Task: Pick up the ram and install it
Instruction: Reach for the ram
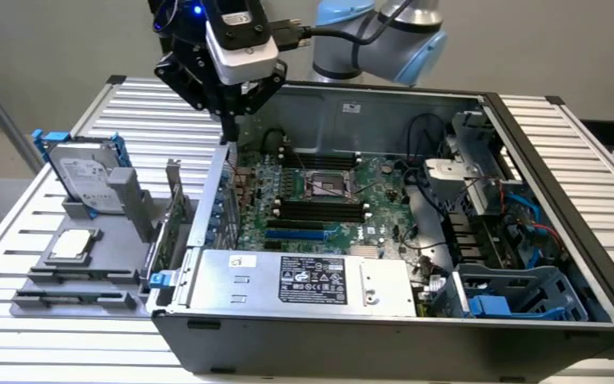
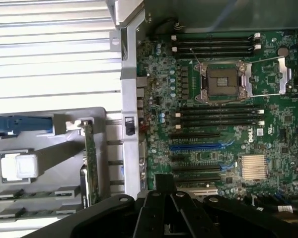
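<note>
Exterior view, nearest first: the open computer case [image 1: 392,328] stood on the slatted table [image 1: 29,352], with its power supply [image 1: 297,280] along the near wall. Just beside the case, on the exterior view's left, sat a grey holder [image 1: 93,240]. The ram [image 1: 173,204] sat low in it, at the near end and untouched. Farther back in the holder leaned a hard drive [image 1: 89,176]. Inside the case lay the green motherboard [image 1: 328,200] with its long black slots [image 1: 318,210]. Farthest, the gripper [image 1: 227,128] hung above the case's far-left wall, fingers pinched together on nothing, clear of the ram.
</note>
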Tool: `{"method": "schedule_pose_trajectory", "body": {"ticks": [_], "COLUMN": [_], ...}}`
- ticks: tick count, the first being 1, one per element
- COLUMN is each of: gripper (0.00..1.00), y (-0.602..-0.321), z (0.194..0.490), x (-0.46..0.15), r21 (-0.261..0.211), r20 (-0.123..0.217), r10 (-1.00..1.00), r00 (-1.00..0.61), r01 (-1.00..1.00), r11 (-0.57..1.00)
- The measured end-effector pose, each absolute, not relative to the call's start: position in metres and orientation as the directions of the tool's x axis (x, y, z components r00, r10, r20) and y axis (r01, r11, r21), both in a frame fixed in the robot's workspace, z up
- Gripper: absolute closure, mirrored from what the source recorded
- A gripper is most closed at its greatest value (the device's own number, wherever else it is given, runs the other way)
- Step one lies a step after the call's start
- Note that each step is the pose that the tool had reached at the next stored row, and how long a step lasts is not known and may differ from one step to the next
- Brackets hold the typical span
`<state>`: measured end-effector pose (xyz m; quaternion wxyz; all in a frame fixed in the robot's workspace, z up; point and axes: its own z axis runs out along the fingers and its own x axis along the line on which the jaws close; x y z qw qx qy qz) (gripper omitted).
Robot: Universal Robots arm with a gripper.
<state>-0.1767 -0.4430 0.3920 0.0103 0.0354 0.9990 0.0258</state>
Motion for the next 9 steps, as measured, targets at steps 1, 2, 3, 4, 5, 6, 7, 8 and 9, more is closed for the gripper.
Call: {"method": "schedule_pose_trajectory", "body": {"ticks": [1, 2, 3, 4, 5, 6, 7, 8, 9], "gripper": [0.89, 0.89, 0.89, 0.89, 0.89, 0.89, 0.89, 0.89, 0.89], "y": [-0.445, -0.447, -0.448, -0.450, -0.452, -0.453, -0.455, -0.456, -0.458], "z": [0.392, 0.392, 0.392, 0.391, 0.391, 0.391, 0.391, 0.391, 0.391], "x": [-0.181, -0.186, -0.191, -0.195, -0.200, -0.204, -0.209, -0.213, -0.218], "r21": [0.052, 0.052, 0.052, 0.052, 0.052, 0.052, 0.052, 0.052, 0.052], "r20": [-0.019, -0.019, -0.019, -0.019, -0.019, -0.019, -0.019, -0.019, -0.019], "r10": [0.071, 0.071, 0.071, 0.071, 0.071, 0.071, 0.071, 0.071, 0.071], "r00": [-0.997, -0.997, -0.997, -0.997, -0.997, -0.997, -0.997, -0.997, -0.997], "r01": [0.070, 0.070, 0.070, 0.070, 0.070, 0.070, 0.070, 0.070, 0.070], "r11": [0.996, 0.996, 0.996, 0.996, 0.996, 0.996, 0.996, 0.996, 0.996]}}
